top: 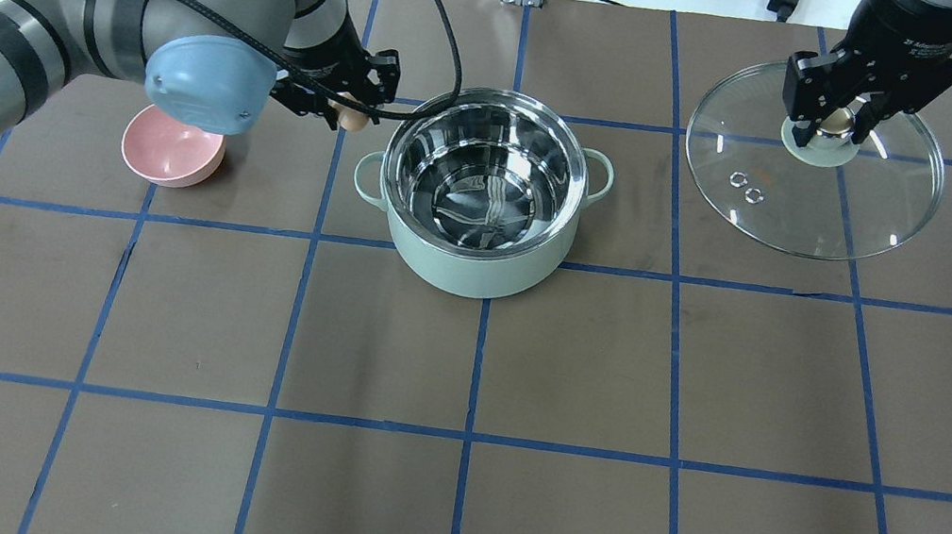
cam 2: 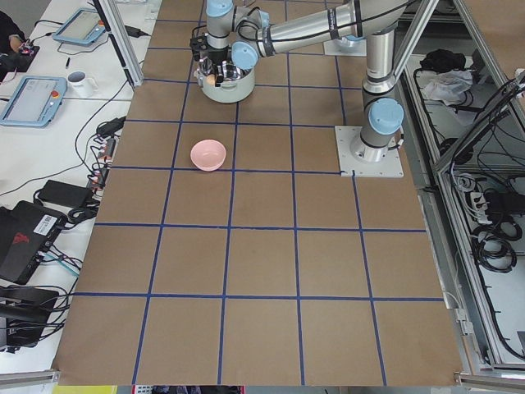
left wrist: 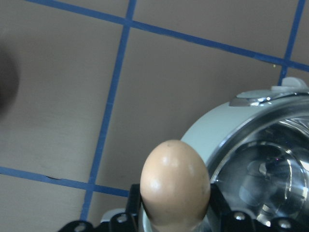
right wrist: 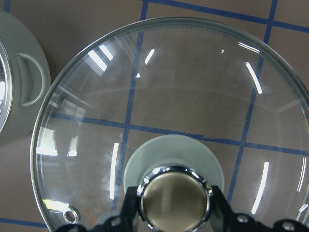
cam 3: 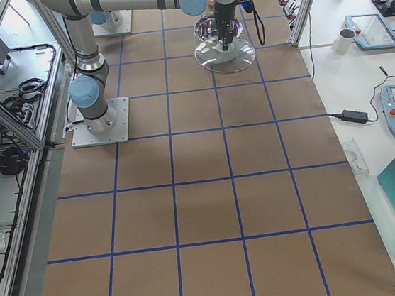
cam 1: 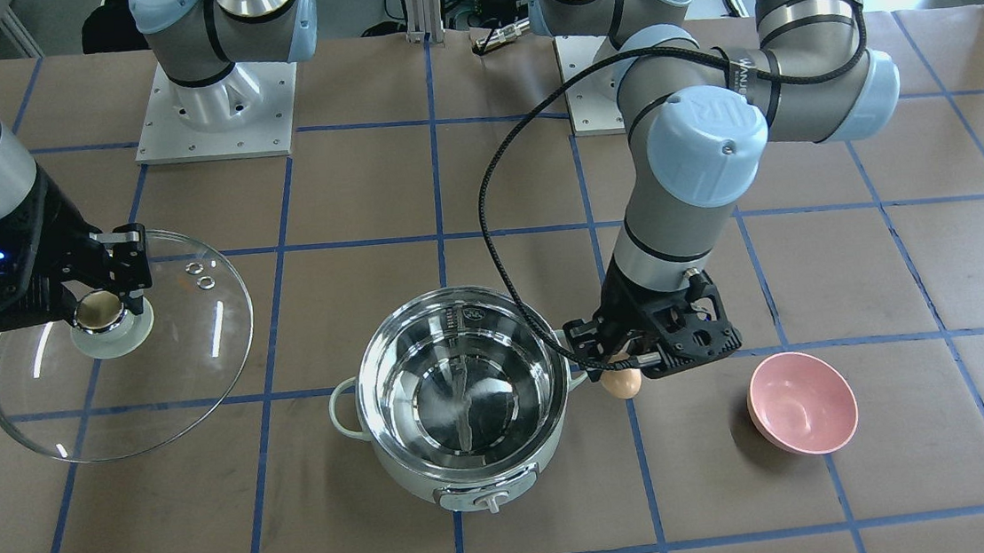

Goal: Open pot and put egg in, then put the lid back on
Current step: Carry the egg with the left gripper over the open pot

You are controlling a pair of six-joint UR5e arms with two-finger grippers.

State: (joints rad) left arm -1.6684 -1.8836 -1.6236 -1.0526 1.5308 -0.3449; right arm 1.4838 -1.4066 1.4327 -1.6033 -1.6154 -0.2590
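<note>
The mint-green pot [top: 479, 248] stands open mid-table, its steel inside empty; it also shows in the front view [cam 1: 460, 422]. My left gripper [top: 346, 108] is shut on the tan egg [top: 353, 121] and holds it just beside the pot's left rim, above the table; the egg shows in the front view [cam 1: 622, 383] and in the left wrist view [left wrist: 175, 181]. My right gripper [top: 833, 123] is shut on the knob [right wrist: 174, 198] of the glass lid [top: 831, 199] and holds it to the right of the pot, seen in the front view too [cam 1: 178, 357].
An empty pink bowl [top: 173, 149] sits left of the pot, under my left arm's elbow; it shows in the front view [cam 1: 801, 403]. The brown table [top: 446, 453] has blue grid tape. The left arm's black cable [top: 446, 33] loops over the pot's far rim.
</note>
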